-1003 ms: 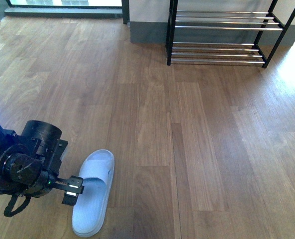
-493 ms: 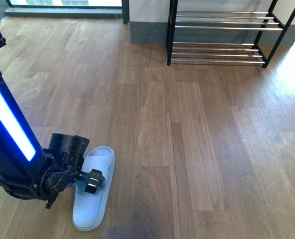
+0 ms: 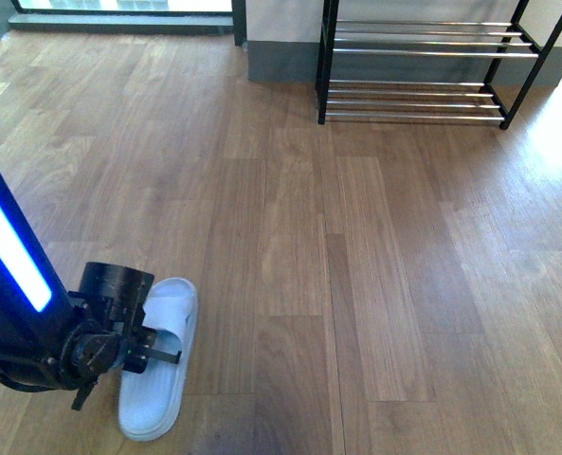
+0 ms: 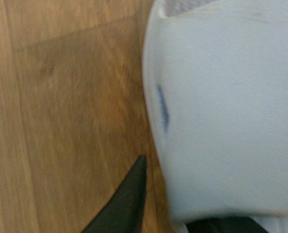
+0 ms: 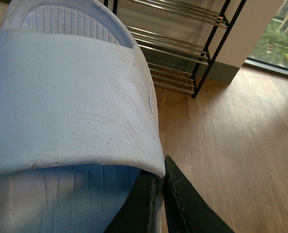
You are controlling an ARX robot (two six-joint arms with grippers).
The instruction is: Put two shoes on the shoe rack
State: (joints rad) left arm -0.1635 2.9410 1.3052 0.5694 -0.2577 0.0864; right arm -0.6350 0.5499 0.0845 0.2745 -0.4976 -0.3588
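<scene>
Shoe rack [image 3: 418, 71] stands at the floor's [image 3: 375, 246] far edge; left gripper [image 3: 162, 349] rests on a pale slipper [image 3: 148, 408] near the near-left corner, grip unclear; right gripper [image 5: 160, 174] is clamped on a second slipper [image 5: 71, 107] by its strap

No word, brand or number can be read anywhere. The slipper [image 4: 221, 97] in the left wrist view bears a small blue mark [image 4: 162, 109], too blurred to read. The second slipper [image 5: 71, 102], in the right wrist view, shows a tiny illegible oval stamp [image 5: 150, 100].
</scene>
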